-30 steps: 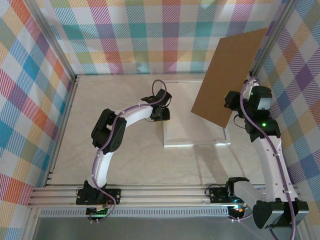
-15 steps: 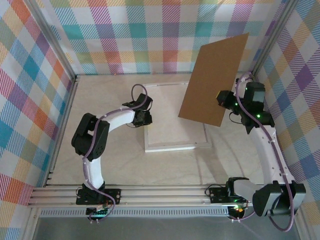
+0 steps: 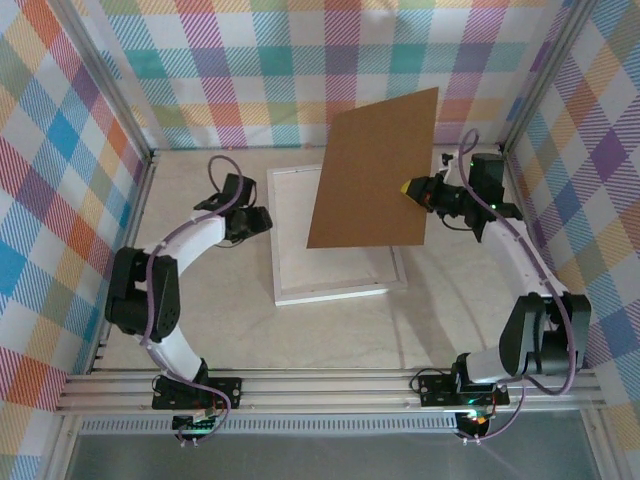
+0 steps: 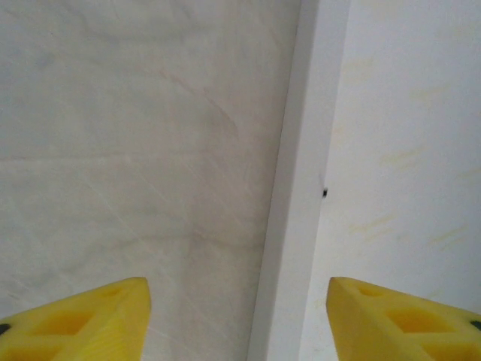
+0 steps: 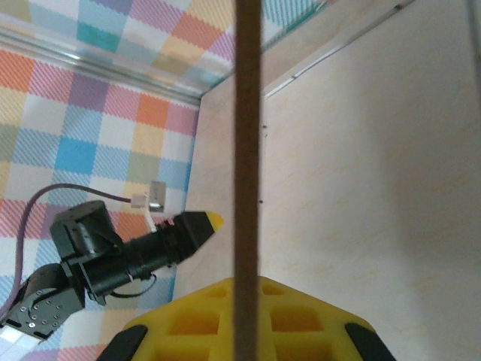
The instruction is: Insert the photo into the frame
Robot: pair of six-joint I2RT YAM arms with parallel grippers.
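**A:** What is changing here?

**B:** The left gripper is backing off to the left rim of the large white moulded picture frame. Its yellow jaws are now spreading apart and gripping nothing. The frame is lying flat, further left on the cream tabletop than a second ago.

**A:** And the right gripper?

**B:** It is staying clamped on the plain brown backing board and swinging it, steeply tilted, over the frame. I cannot tell whether the photo is lying inside, so closing up is probably still pending.
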